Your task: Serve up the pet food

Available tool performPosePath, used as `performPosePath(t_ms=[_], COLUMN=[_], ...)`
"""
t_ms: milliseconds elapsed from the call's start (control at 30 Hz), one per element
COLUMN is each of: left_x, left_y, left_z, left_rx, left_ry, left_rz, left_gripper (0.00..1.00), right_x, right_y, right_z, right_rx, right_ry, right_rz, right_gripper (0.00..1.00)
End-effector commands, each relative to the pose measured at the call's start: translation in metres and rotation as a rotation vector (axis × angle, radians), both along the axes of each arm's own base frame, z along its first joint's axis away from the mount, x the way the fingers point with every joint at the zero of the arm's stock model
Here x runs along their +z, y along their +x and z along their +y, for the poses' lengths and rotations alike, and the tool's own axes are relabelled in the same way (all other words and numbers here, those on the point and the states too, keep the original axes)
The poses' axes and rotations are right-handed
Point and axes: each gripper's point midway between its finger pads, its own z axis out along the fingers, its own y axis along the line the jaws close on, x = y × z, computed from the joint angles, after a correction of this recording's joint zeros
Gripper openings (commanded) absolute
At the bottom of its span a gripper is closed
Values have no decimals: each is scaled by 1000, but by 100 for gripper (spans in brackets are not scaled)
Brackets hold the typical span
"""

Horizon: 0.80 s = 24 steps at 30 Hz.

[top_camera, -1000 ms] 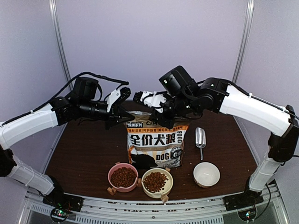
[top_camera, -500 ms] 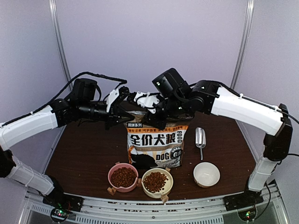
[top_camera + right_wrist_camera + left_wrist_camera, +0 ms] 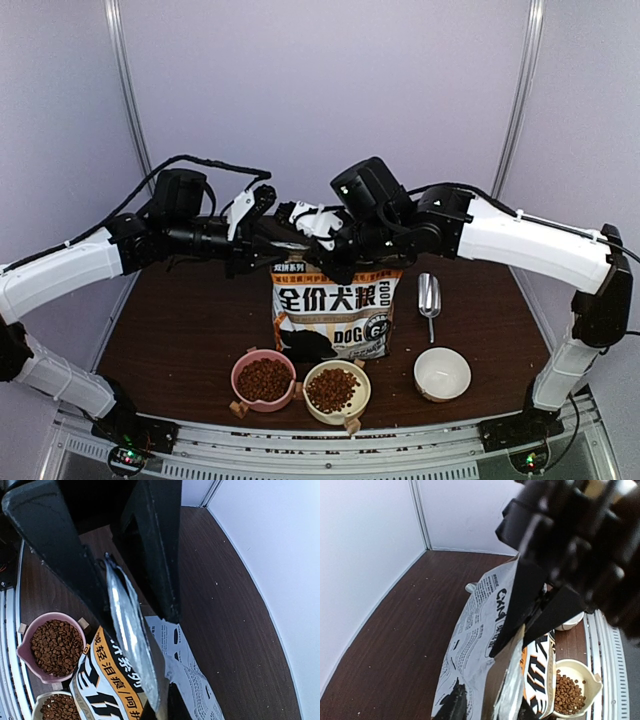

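The pet food is brown kibble heaped in a pink bowl (image 3: 263,379) and in a cream bowl (image 3: 332,388). The printed food bag (image 3: 335,310) stands upright behind them. Both grippers meet at its top edge. In the right wrist view my left gripper (image 3: 137,620) is open, its two black fingers (image 3: 50,545) straddling the silver-lined rim of the bag (image 3: 125,625) without pinching it. In the left wrist view my right gripper (image 3: 512,642) is shut on the bag (image 3: 470,645), at its top rim. The kibble inside the bag is hidden.
A shiny metal scoop (image 3: 428,295) lies on the brown table right of the bag. An empty white bowl (image 3: 442,372) stands in front of it. The three bowls line the near edge. Grey walls close in the back and sides.
My right gripper came down and left onto the bag's top rim and shut on it. My left gripper's jaws opened at the same rim; that arm has hardly moved.
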Motion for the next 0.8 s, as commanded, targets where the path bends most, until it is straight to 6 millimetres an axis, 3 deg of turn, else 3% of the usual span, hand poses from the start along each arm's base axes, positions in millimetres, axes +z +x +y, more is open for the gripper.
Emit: performPosePath(t_ms=[0,67,267,433,767], left_x=[15,12,12,13,16], left_y=[0,1,3,-5,-10], left_z=[-1,-1,2,-2,-5], left_rx=[-3,4,21,-22,-62], left_ry=[-31,-21,-20,-47,-60], left_rz=[-73,-69,-74,-61,-41], left_gripper=[31,28,0,0,0], right_x=[50,50,48,45,45], right_y=[-3,-3,0,0,-2], right_z=[2,2,1,6,25], right_rx=[-16,-18,-38,-35,-1], right_ry=[172,180,184,195,269], right_rz=[-50,-46,-44,-33,0], right_gripper=[0,0,0,1,15])
